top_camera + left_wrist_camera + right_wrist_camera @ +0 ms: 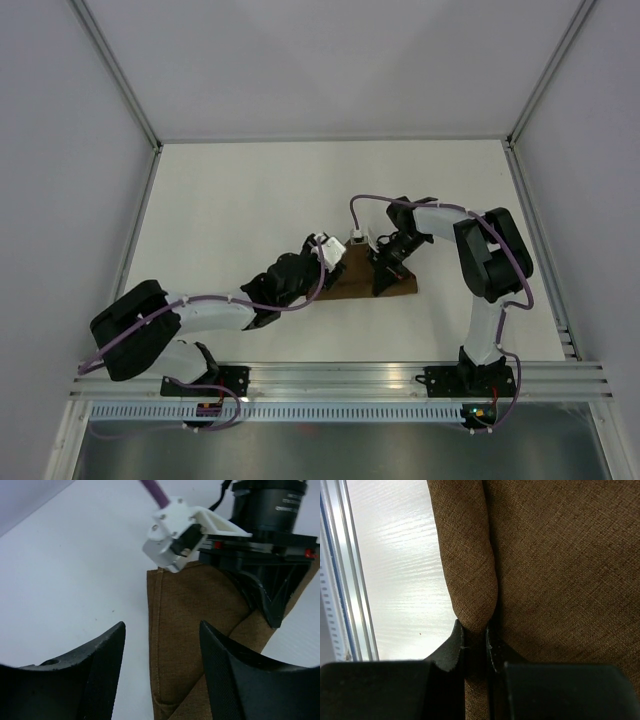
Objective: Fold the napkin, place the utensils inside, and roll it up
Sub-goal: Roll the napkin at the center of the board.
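1. From above, the napkin (352,283) is a brown wedge of folded cloth, sitting just off the middle of the white worktop (250,200) toward 4 o'clock. Both arms are crowded over it, the left one coming in from 7 o'clock and the right from 4 o'clock. Honestly you can't read either tool from up there.
2. The right wrist view sorts one out. The right tool (474,639) is pressed together on a rolled ridge of the cloth, pinching it. More fabric lies flat on the ridge's 3 o'clock side.
3. The left wrist view gives the other. The left tool (161,630) is spread wide with nothing in it. One finger is over bare worktop and the other over cloth, and the napkin's hemmed edge runs up between them.
4. The worktop has a slight sheen, and up close it shows a faint grain. An aluminium rail (340,380) runs along the 6 o'clock edge, and pale grey walls (330,60) close the other sides.
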Action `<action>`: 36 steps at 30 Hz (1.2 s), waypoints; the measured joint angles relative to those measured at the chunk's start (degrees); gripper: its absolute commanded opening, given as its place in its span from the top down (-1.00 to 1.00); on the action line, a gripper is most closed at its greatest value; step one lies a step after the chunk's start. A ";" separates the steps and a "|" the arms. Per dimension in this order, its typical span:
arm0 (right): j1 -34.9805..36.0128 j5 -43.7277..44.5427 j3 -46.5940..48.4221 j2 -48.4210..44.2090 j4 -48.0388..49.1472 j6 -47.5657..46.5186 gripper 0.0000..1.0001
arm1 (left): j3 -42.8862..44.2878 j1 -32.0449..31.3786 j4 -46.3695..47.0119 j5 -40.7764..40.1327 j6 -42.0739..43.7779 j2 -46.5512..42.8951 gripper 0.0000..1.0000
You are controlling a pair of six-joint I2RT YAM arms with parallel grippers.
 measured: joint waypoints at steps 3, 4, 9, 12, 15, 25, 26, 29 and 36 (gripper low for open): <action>-0.70 -1.22 1.77 2.03 -2.14 -0.09 0.99 | -0.13 -2.67 0.79 -0.15 3.85 1.18 -0.33; -0.85 -1.51 2.14 2.45 -2.60 -0.09 0.99 | 0.09 -3.48 0.72 -0.15 5.14 1.90 -0.32; -1.11 -2.05 3.19 3.65 -3.91 -0.15 0.99 | 4.13 -9.33 -1.92 -0.09 12.22 8.90 -0.31; -1.31 -2.32 3.80 4.33 -4.70 -0.17 0.99 | 6.03 -12.74 -3.50 -0.07 16.20 13.03 -0.32; -1.49 -2.71 4.24 4.90 -5.27 -0.17 0.99 | 7.06 -14.25 -5.35 0.46 18.88 15.72 -0.33; -1.79 -3.21 5.05 5.86 -6.29 -0.15 0.99 | 12.31 -14.43 -9.66 1.40 23.21 21.75 -0.09; -1.81 -3.30 5.07 5.88 -6.34 -0.15 0.99 | 12.57 -14.38 -10.12 1.44 23.43 22.25 0.00; -1.86 -3.34 5.14 5.99 -6.47 -0.15 0.99 | 13.75 -13.99 -11.58 1.53 23.85 23.41 0.36; -2.10 -3.52 5.14 6.01 -6.43 -0.09 0.65 | 15.61 -12.90 -15.10 3.58 23.82 23.67 0.92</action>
